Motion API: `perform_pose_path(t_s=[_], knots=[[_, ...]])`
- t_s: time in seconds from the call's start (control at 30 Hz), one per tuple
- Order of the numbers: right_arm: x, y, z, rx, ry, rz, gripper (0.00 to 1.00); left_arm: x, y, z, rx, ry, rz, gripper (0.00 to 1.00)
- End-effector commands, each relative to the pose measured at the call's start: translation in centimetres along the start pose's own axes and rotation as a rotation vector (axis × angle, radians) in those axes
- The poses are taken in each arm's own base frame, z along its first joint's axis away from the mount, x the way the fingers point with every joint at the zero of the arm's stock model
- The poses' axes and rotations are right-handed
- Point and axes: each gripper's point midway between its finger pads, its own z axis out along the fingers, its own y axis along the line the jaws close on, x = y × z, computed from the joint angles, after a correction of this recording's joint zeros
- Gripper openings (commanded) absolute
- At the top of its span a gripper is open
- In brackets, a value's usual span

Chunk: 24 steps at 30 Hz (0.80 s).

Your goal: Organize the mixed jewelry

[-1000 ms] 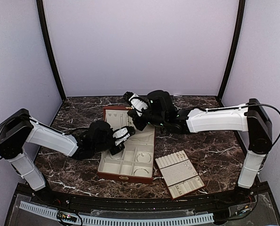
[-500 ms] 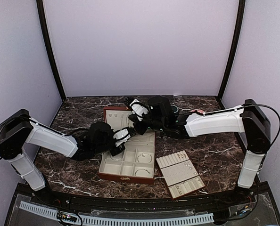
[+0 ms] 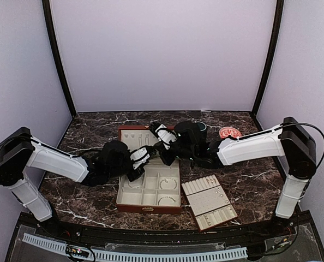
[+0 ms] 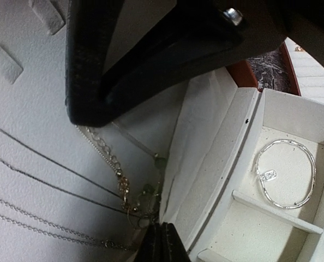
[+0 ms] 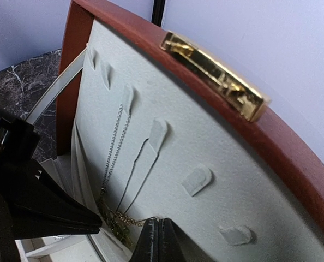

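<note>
The mixed jewelry shows as fine chains hanging on the cream lining of the raised lid (image 3: 133, 136) of the red-brown box (image 3: 130, 206). They gather in a tangle (image 4: 136, 203) at the lid's hinge. My left gripper (image 4: 161, 240) is slightly open, its tips touching that tangle; I cannot tell whether anything is pinched. My right gripper (image 5: 157, 236) is shut on a gold chain (image 5: 130, 220) that runs from the tangle (image 5: 114, 225) to its tips. A silvery bangle (image 4: 287, 174) lies in one compartment. Both grippers, left (image 3: 142, 158) and right (image 3: 163, 144), meet over the box's hinge.
A flat cream-padded tray (image 3: 208, 203) with small pieces lies right of the box. A dark mug (image 3: 200, 127) and a red round thing (image 3: 229, 133) stand behind the right arm. The lid carries a gold clasp (image 5: 214, 76).
My right gripper has come down and toward me along the lid's lining. The box has shifted slightly right. The mug and the red thing now show behind the right arm.
</note>
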Motion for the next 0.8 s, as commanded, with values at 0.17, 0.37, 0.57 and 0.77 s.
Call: perform_pose_path(t_s=[0.17, 0.37, 0.57, 0.77], knots=[[-3.0, -0.3, -1.7, -0.012, -0.098, 0.075, 0.00, -5.2, -0.1, -3.0, 0.059, -0.146, -0.109, 0.26], [-4.7, -0.3, -3.0, -0.040, -0.151, 0.124, 0.00, -6.1, 2.4, -4.8, -0.030, -0.173, -0.268, 0.28], [-5.5, -0.5, -3.2, -0.073, -0.187, 0.184, 0.00, -6.8, 3.6, -5.4, -0.045, -0.230, -0.433, 0.29], [-6.0, -0.4, -3.4, -0.098, -0.215, 0.218, 0.00, -7.3, 4.0, -4.1, -0.055, -0.249, -0.474, 0.26]])
